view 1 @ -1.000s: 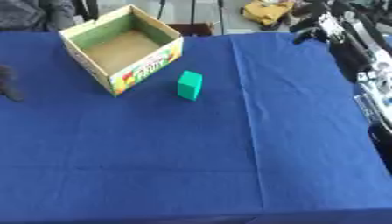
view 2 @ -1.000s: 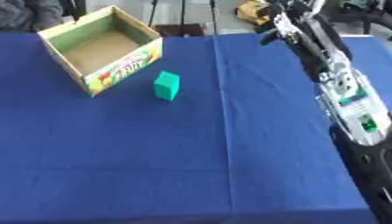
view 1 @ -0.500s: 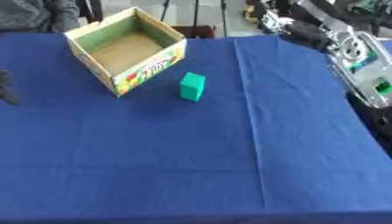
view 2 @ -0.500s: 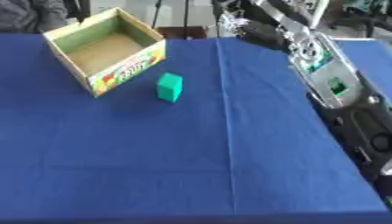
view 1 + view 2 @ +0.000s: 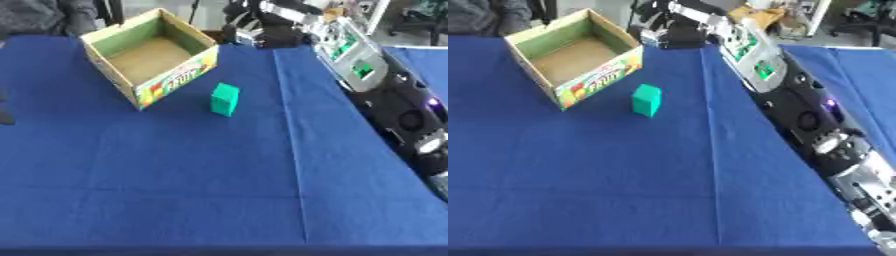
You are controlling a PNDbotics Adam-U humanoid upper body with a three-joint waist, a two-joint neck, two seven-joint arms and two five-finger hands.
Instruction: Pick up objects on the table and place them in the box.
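Over the far edge of the table (image 5: 175, 190), beyond the blue cloth, the right hand (image 5: 661, 31) hangs at the end of the long black arm (image 5: 798, 105) that runs in from the right side. It is dark and blurred against the clutter behind it, so I cannot tell whether its fingers are curled or straight, and nothing can be seen in it; it is not touching the cardboard box or the green block. At the left edge of the left eye view a small dark shape (image 5: 4, 112) is cut off by the frame; it may be the left hand, but too little shows to say how it stands. The green block (image 5: 224, 99) stands upright on the cloth, just beside the box's near right corner and apart from it. The cardboard box (image 5: 179, 80) sits open near the far left of the table, turned at an angle, its inside showing only bare brown floor. Its outer side carries a printed label in red, yellow and green with lettering that reads "FRUIT". A silver panel with green patches (image 5: 354, 55) shows on the arm.
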